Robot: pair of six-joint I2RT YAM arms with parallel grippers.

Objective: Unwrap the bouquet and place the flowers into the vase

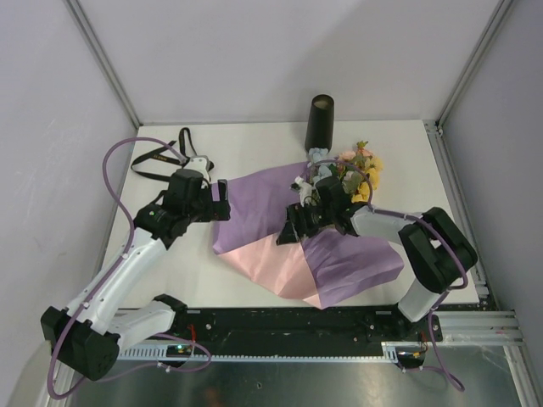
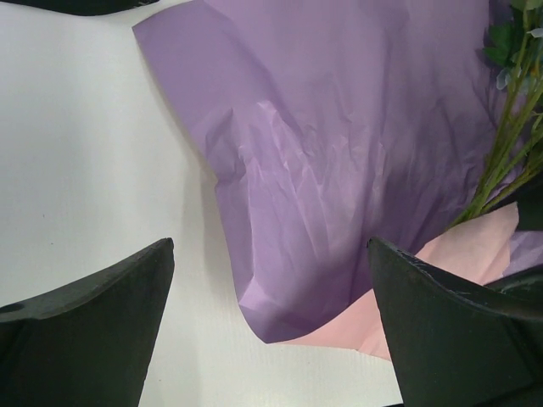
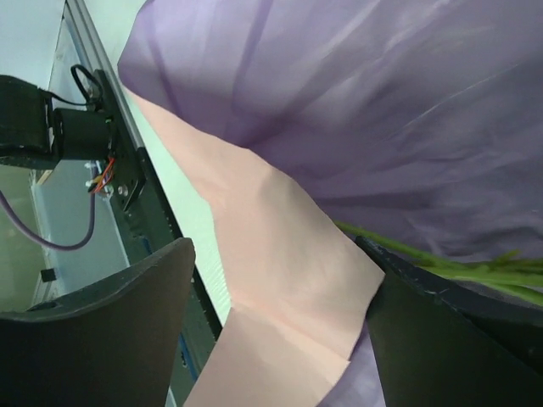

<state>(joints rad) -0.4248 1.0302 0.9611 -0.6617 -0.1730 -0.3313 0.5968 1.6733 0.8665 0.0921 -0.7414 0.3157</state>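
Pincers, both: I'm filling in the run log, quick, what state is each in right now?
Left pincer: open, holding nothing.
Right pincer: open over the pink paper, holding nothing.

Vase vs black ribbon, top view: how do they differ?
The vase is a rigid cylinder standing upright beside the flowers; the ribbon is a thin strap lying flat in loose loops. The vase sits far centre-right on the table, the ribbon far left. Both are black.
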